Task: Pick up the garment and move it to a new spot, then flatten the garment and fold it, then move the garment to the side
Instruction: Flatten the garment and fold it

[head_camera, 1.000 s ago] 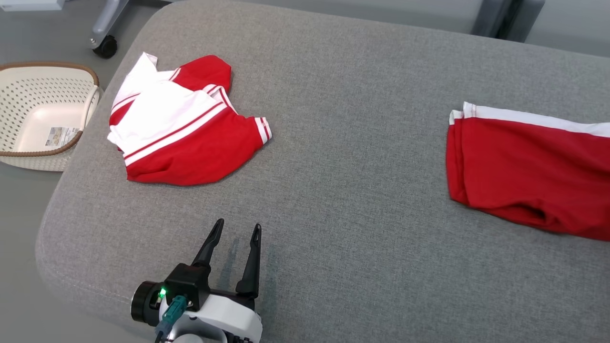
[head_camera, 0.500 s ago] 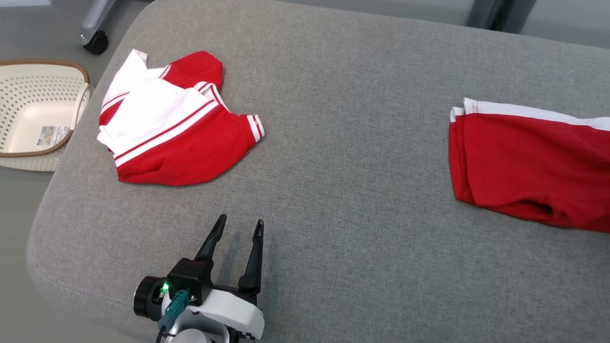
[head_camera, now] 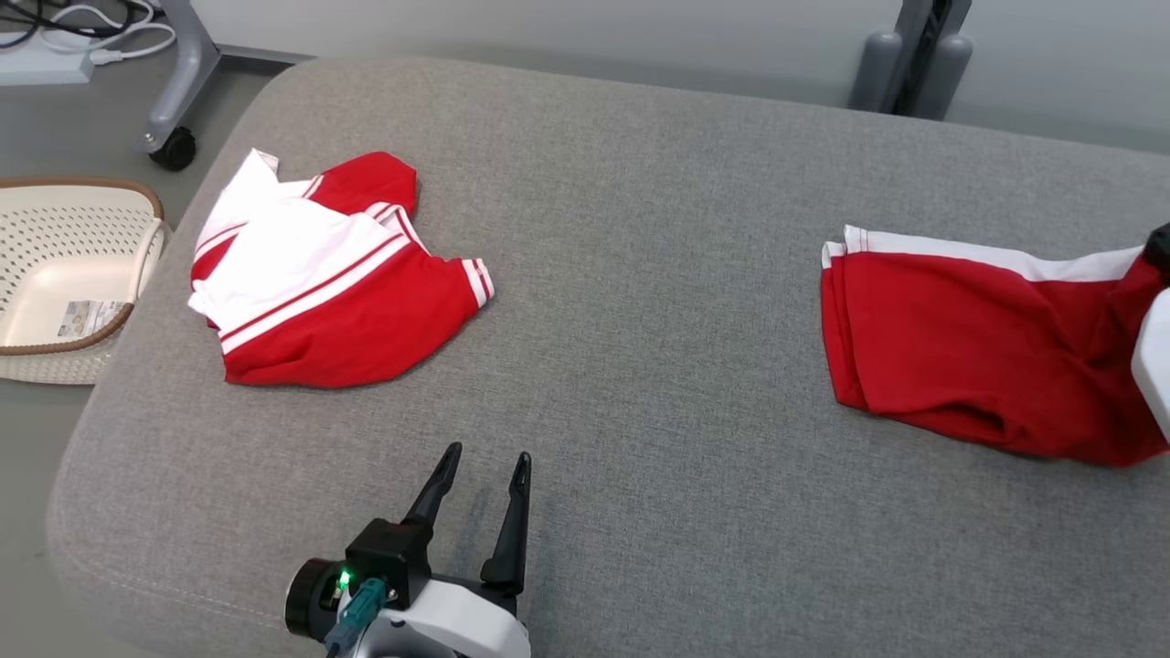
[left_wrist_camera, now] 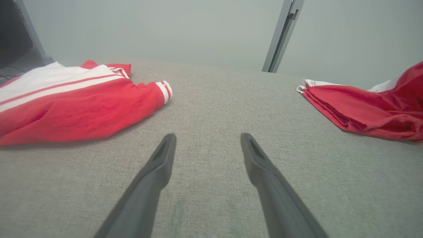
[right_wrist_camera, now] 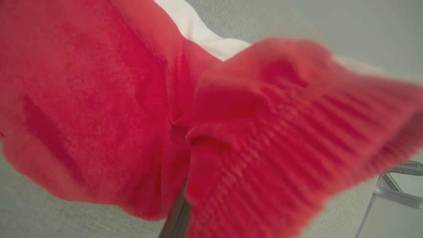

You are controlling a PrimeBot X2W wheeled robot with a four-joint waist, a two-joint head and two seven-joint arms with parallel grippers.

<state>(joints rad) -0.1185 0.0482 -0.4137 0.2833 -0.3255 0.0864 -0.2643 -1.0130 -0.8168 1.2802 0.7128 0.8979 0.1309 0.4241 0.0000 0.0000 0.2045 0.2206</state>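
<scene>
Right fingers (right_wrist_camera: 174, 224) pinch the bunched red garment (right_wrist_camera: 99, 99).

We see our left gripper (head_camera: 487, 454) as two long, dark, tapering fingers (left_wrist_camera: 158, 172), each grooved near its tip, set in a black block (head_camera: 388, 556). On the block glows a small green light (head_camera: 345, 578), beside a teal plug (head_camera: 361, 606) and a black round knob (head_camera: 306, 599). The wrist shell (head_camera: 457, 621) is glossy white. The right forearm (head_camera: 1154, 366) has white casing too, black at the top.

Head high, left wrist low, sharing cushion (head_camera: 640, 228); right against garment (right_wrist_camera: 82, 99).
</scene>
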